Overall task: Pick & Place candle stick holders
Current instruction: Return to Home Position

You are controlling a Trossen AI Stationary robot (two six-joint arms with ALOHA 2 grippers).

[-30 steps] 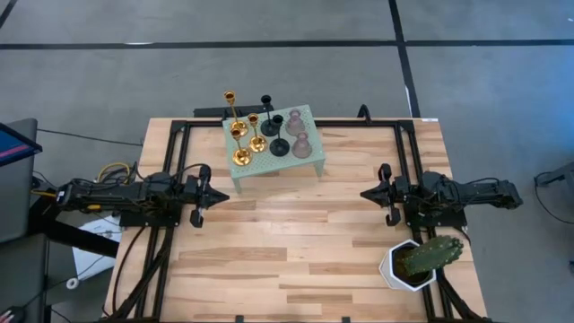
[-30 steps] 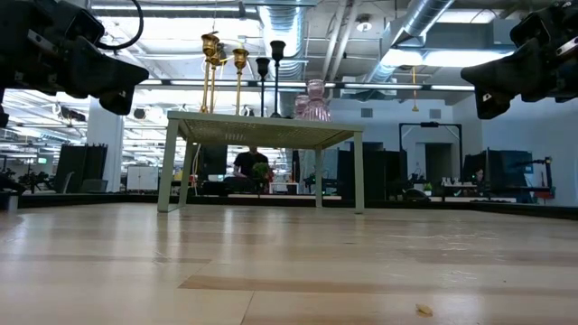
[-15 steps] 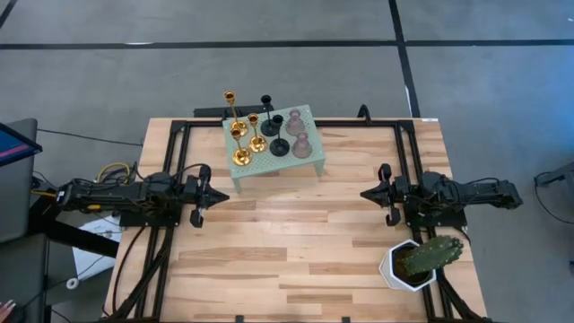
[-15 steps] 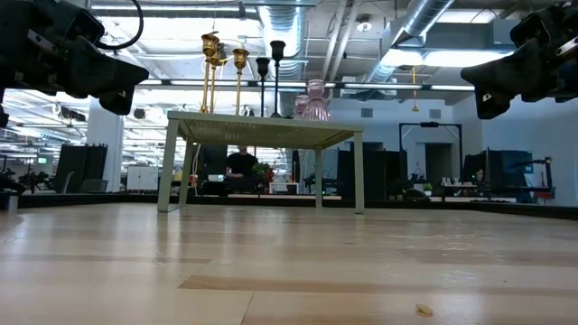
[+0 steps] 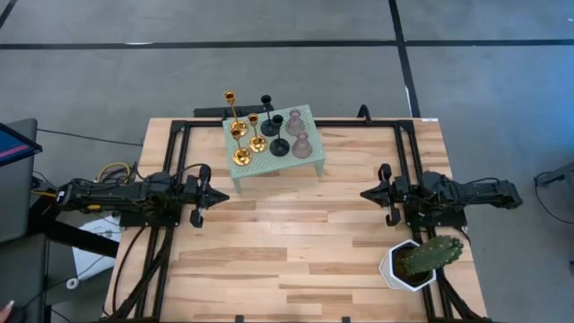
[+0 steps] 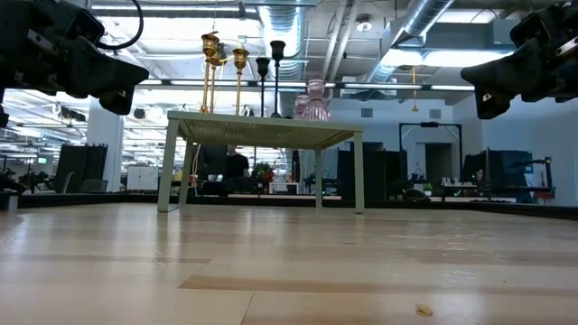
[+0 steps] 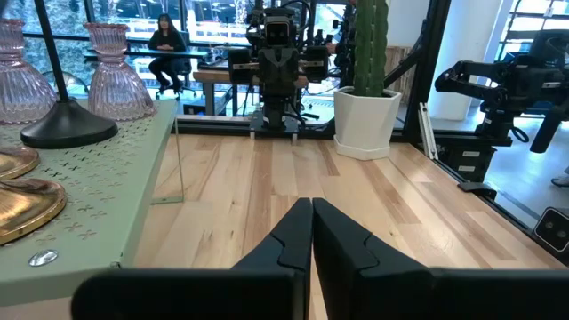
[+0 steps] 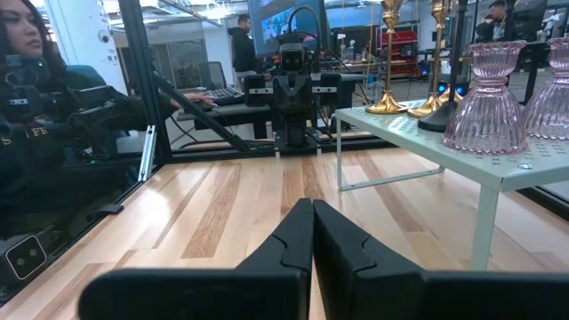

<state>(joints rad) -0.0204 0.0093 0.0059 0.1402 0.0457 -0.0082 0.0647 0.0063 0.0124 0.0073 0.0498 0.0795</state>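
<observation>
Unmoved on shelf (image 5: pixel 262 162): three gold (image 5: pixel 240 157), two black (image 5: pixel 280 148), two pink holders (image 5: pixel 301 144)

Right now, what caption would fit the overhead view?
Candle stick holders stand on the green shelf; left gripper and right gripper hover shut, cactus beside the right arm.

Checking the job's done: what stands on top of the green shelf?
Seven candle holders: three gold, two black, two pink glass. The shelf surface beneath their bases is covered.

Only a few pale letters can be read, seemingly "FE", on the dark top (image 8: pixel 53 151) of the person (image 8: pixel 40 98) seated beside the table (image 8: pixel 222 213); nothing else is legible
</observation>
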